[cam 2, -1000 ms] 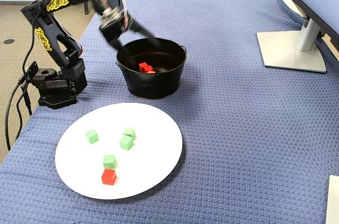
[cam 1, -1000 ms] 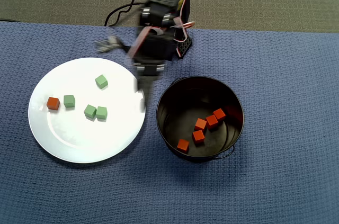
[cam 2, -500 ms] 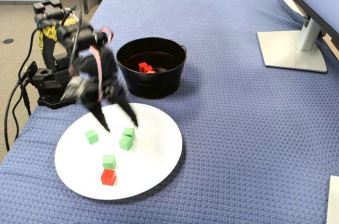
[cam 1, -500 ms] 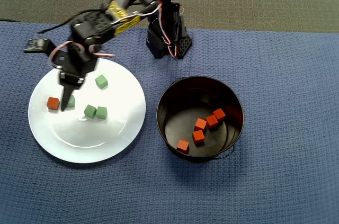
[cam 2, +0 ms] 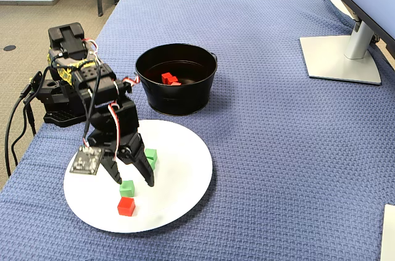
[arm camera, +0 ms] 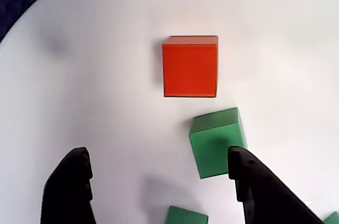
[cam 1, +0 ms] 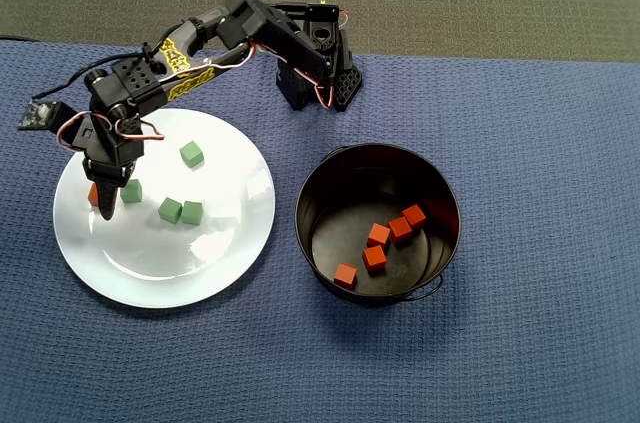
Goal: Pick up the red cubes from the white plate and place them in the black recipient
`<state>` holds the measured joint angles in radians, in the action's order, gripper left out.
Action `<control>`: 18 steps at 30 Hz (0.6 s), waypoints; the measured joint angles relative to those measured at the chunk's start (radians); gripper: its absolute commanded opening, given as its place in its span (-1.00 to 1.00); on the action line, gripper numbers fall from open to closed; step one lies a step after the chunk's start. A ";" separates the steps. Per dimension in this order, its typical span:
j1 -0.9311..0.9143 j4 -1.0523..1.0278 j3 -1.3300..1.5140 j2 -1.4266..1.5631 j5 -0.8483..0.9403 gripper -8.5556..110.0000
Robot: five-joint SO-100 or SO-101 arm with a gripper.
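One red cube [arm camera: 189, 66] lies on the white plate [arm camera: 95, 75], ahead of my open gripper [arm camera: 158, 155], and nothing sits between the fingers. A green cube [arm camera: 217, 142] rests beside the right finger [arm camera: 254, 187]. In the overhead view the gripper [cam 1: 104, 205] hangs over the plate's [cam 1: 150, 253] left side and partly covers the red cube [cam 1: 93, 193]. The fixed view shows the gripper [cam 2: 133, 179] just behind the red cube [cam 2: 126, 206]. The black recipient [cam 1: 440, 193] holds several red cubes [cam 1: 378, 235].
Green cubes [cam 1: 191, 153] [cam 1: 170, 210] [cam 1: 192, 213] lie on the plate right of the gripper. The arm's base [cam 1: 320, 78] stands at the blue cloth's far edge. A monitor stand [cam 2: 342, 57] is far right in the fixed view.
The arm swung from above the black recipient over to the plate's left side and came down toward the red cube. The gripper stayed open and empty.
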<state>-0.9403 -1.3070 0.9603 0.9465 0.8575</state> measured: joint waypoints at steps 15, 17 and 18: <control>-0.064 -0.009 -0.129 -0.115 0.196 -0.46; -0.071 -0.020 -0.160 -0.140 0.204 -0.49; -0.071 -0.031 -0.176 -0.153 0.207 -0.51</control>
<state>-1.0109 -1.3376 0.7839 0.7931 1.0646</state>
